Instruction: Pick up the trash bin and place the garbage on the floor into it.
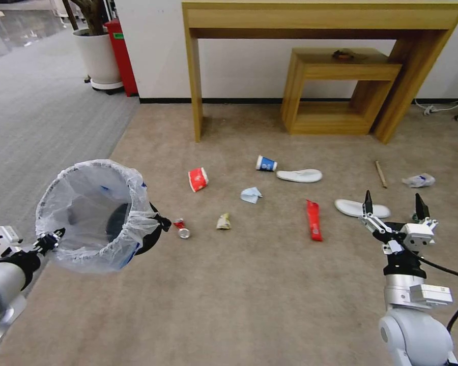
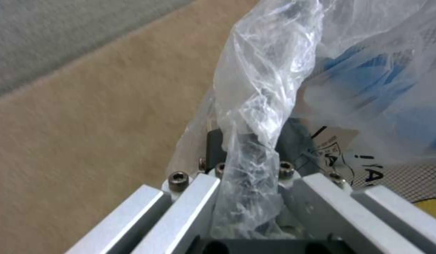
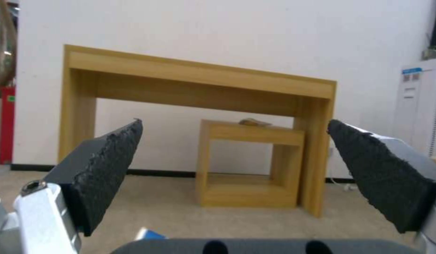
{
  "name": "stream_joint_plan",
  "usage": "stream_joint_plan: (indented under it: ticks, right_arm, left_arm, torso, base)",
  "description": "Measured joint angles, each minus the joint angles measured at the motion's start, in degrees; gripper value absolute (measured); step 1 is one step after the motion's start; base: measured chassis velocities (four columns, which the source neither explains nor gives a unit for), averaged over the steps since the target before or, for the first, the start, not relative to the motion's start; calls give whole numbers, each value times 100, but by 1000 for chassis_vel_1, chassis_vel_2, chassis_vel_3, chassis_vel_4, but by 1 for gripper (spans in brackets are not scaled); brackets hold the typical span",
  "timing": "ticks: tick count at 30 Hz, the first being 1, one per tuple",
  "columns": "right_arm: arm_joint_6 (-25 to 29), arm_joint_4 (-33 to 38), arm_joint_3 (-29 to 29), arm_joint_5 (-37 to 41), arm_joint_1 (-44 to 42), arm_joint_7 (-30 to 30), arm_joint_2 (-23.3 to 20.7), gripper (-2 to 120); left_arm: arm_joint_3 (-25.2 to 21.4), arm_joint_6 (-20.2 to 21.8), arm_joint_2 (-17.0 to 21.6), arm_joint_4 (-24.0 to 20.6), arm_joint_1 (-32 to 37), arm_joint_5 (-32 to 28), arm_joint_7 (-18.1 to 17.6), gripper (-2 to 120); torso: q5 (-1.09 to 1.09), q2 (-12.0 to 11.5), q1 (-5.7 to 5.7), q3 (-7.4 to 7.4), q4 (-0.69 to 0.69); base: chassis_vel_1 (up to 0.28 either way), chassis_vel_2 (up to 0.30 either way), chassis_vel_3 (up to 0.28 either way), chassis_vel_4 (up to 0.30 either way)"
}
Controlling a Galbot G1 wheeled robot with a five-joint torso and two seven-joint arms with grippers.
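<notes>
My left gripper (image 1: 48, 239) is shut on the rim of the trash bin (image 1: 94, 213), held tilted above the floor (image 1: 239, 295) with its bag-lined mouth facing me. In the left wrist view the crinkly bag (image 2: 260, 88) is pinched in the left gripper (image 2: 248, 165). Garbage lies scattered ahead: a red cup (image 1: 198, 179), blue cup (image 1: 265, 163), two white slippers (image 1: 300, 175) (image 1: 361, 208), red wrapper (image 1: 314, 219), crumpled papers (image 1: 251, 194) (image 1: 224, 221), a small can (image 1: 181, 230), wooden stick (image 1: 380, 174) and plastic bottle (image 1: 419, 180). My right gripper (image 1: 393, 199) (image 3: 235, 123) hangs open near the closer slipper.
A tall wooden table (image 1: 320, 20) with a smaller one (image 1: 341, 71) nested under it stands against the far wall. A white planter (image 1: 99, 56) and a red box (image 1: 122, 51) sit at the back left beside grey carpet (image 1: 35, 117). A cable (image 1: 442, 108) lies far right.
</notes>
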Motion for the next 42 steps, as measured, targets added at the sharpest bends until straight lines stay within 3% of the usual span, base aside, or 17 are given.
stream_joint_plan:
  ticks: [18,42]
  right_arm:
    - [-9,-13,-24,-12,27,3,28,100]
    - [25,-121,-79,-5,83,33,36,100]
  left_arm:
    - [64,-2,19,67,-21,33,17,0]
    - [228,-1,-19,178,-96,173,97,0]
  torso:
    - [1,1,0,0,2]
    - [-1,0,3,2,-1]
  base:
    - [215,354,-194,-350]
    - [-249,233,247,-231]
